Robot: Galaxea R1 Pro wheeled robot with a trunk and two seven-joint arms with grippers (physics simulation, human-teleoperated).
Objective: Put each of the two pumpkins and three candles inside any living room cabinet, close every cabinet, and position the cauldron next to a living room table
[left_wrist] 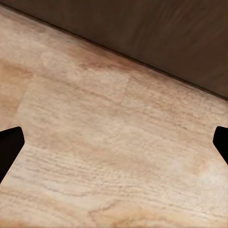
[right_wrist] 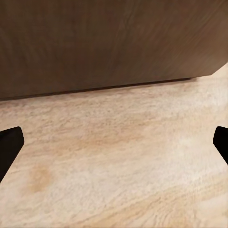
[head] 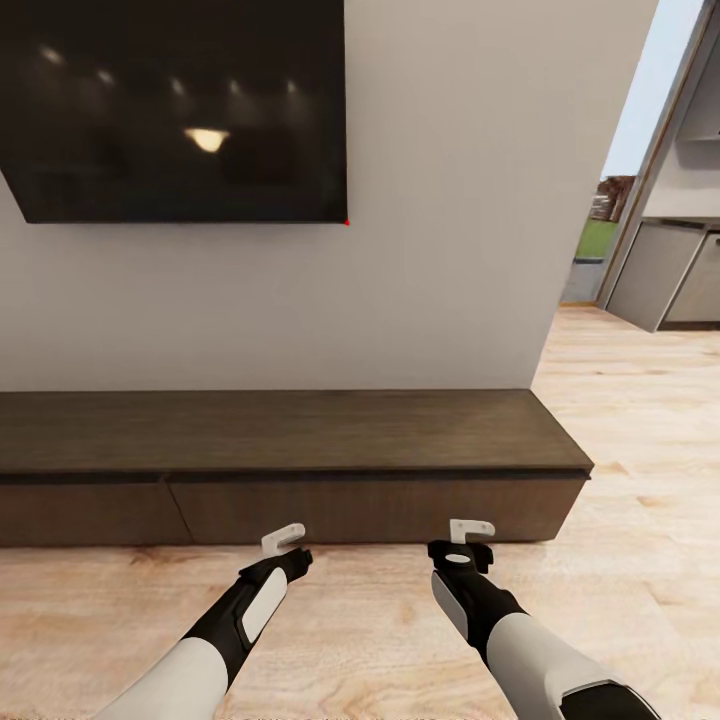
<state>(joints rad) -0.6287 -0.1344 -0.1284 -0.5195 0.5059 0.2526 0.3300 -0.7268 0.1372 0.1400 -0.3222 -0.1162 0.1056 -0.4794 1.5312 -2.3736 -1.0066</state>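
The long, low dark-brown cabinet [head: 290,460] is being faced under the wall-mounted TV [head: 175,105], with its drawer fronts all shut flush, while the left hand [head: 283,540] and the right hand [head: 470,530] are being held low over the plank floor [head: 640,480] just in front of it, both spread wide and gripping nothing. The fronts are being judged stiff, smooth and handleless, likely best caught by a finger hooked at the dark gap under the cabinet's top edge.
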